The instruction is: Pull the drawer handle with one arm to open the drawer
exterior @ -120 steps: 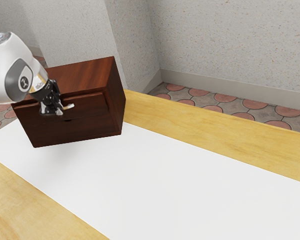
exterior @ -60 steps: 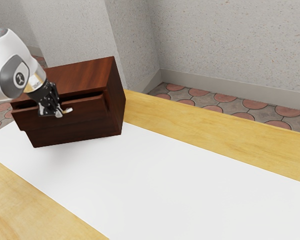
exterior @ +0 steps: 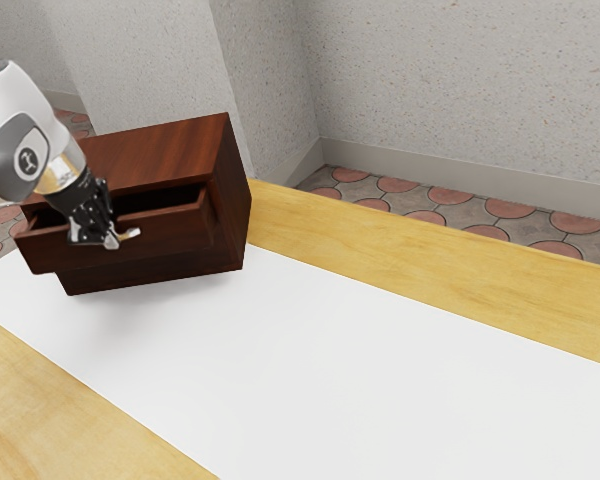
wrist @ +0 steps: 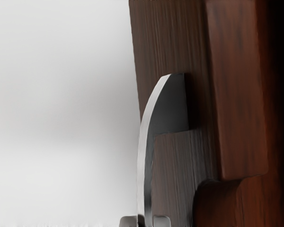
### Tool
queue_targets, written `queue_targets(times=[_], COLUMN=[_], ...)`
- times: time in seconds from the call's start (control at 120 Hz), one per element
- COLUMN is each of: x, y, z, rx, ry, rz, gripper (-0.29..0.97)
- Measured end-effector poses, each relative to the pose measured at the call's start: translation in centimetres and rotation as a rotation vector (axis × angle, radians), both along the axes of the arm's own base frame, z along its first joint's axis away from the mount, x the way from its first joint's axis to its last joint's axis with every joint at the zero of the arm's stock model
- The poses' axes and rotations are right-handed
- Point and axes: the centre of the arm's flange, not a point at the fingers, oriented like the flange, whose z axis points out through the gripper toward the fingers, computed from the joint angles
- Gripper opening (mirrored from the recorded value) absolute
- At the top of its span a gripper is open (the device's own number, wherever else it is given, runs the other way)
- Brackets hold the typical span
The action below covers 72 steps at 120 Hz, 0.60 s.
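A long wooden table [exterior: 450, 275] ran across the exterior view, with a broad white sheet [exterior: 310, 370] lying on it. At the exterior view's left, a dark wooden cabinet [exterior: 170, 150] sat at the sheet's far end. Its single drawer [exterior: 165, 228] stood partly out of the cabinet, with its front forward of the cabinet face and a dark gap showing above it. My white arm [exterior: 20, 150] reached in from the exterior view's left. The black gripper [exterior: 92, 237] sat at the drawer front, its fingers narrowly set and, as far as I could judge, clamped on the slim silver handle [exterior: 126, 236]. In the wrist view, the curved handle [wrist: 154, 142] ran close under my hand. I judged the pull well begun, with more travel left before the drawer was fully open.
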Motion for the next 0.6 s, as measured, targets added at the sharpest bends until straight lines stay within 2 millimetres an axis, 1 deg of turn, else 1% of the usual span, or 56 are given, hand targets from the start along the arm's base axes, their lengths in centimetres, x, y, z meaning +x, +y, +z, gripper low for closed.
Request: queue_targets(times=[0.275, 0.433, 0.6], x=[-1.4, -2.1, -3.0], y=[-1.1, -1.6, -2.1], z=[0.3, 0.1, 0.2], rx=[-0.013, -0.024, -0.032], ry=[0.015, 0.028, 0.029], rz=[-0.010, -0.013, -0.015], gripper=[-0.11, -0.11, -0.11])
